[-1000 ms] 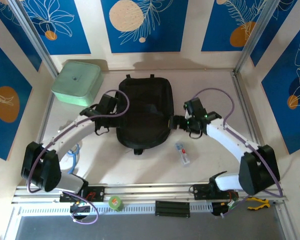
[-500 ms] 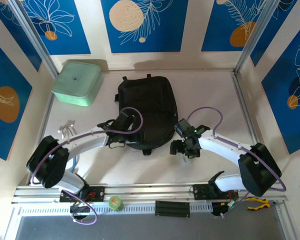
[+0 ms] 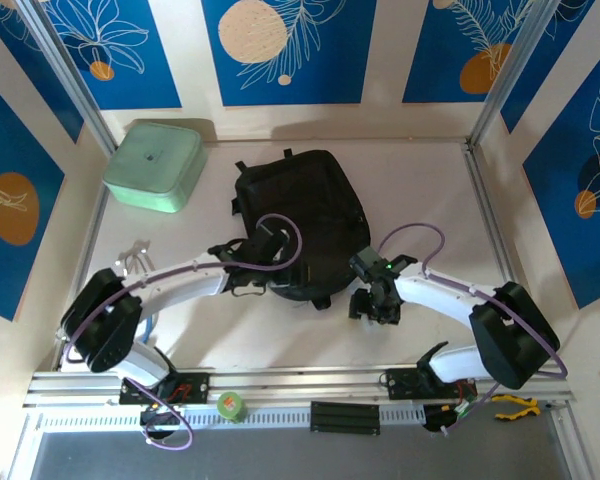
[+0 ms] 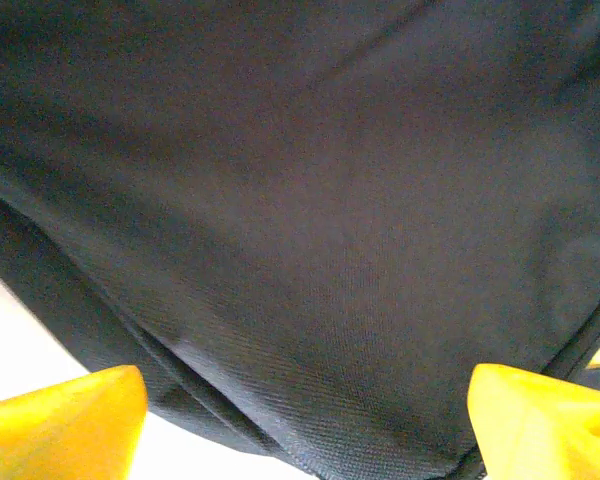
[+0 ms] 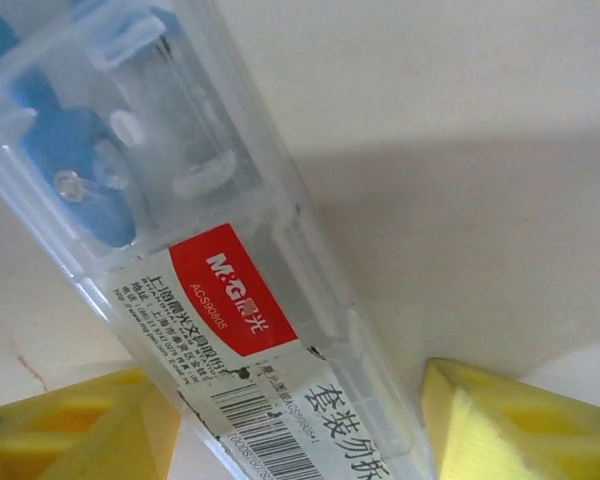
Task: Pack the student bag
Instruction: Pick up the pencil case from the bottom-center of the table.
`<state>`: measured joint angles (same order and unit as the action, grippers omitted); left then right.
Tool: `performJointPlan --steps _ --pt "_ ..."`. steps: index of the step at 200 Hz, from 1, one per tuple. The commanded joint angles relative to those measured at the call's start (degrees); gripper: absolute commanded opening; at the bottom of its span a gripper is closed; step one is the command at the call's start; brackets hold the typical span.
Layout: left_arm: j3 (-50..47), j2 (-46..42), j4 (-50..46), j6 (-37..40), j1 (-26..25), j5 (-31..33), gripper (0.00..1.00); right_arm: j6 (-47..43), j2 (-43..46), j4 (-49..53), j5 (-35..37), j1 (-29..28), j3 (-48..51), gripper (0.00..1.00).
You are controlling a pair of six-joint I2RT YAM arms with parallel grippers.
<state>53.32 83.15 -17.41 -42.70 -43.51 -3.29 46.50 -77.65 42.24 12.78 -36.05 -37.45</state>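
The student bag [image 3: 302,212], a big black fabric backpack, lies flat in the middle of the table, skewed with its near end toward the right. My left gripper [image 3: 278,266] sits at the bag's near-left edge. In the left wrist view its yellow fingertips [image 4: 60,415] stand wide apart, open, with black bag fabric [image 4: 310,200] spread ahead of them. My right gripper [image 3: 373,304] hangs low over the table right of the bag's near end. It is open, its jaws on either side of a clear plastic stationery case [image 5: 210,290] with a red label; a gap shows by the right finger [image 5: 510,425].
A mint-green lidded box [image 3: 152,165] stands at the back left. Small white items [image 3: 134,254] lie by the left wall. A green tape roll [image 3: 230,405] and a yellow-handled tool [image 3: 515,403] rest on the front rail.
The bag's near end has swung to the right. My left gripper has followed along its near edge. My right gripper has dropped from the bag's side onto the clear case, jaws narrowing.
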Motion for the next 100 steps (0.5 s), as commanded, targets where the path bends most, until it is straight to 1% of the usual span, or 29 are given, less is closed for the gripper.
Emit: performJointPlan --steps 1,21,34,57,79,100 --pt "1.62 -2.46 -1.27 3.26 2.35 -0.17 0.84 0.99 -2.75 0.76 -0.22 -0.43 -0.51 0.59" --pt "3.04 -1.25 -0.28 6.26 2.75 -1.98 0.84 0.87 -4.63 0.34 0.76 -0.42 -1.25 0.53" --pt "4.61 0.82 0.18 8.26 2.8 -4.05 0.84 0.87 -5.65 0.56 1.37 -0.18 -2.08 0.46" --pt "7.88 5.21 0.3 9.47 2.79 -6.91 0.83 1.97 -5.76 1.3 2.24 0.41 -2.99 0.39" --pt "8.49 8.85 3.6 8.82 2.55 -10.62 0.8 2.78 -3.13 2.22 3.71 0.88 -3.48 0.38" --pt "8.78 11.94 4.92 9.19 2.12 -12.21 0.77 3.27 0.93 4.03 5.85 2.64 -4.28 0.39"
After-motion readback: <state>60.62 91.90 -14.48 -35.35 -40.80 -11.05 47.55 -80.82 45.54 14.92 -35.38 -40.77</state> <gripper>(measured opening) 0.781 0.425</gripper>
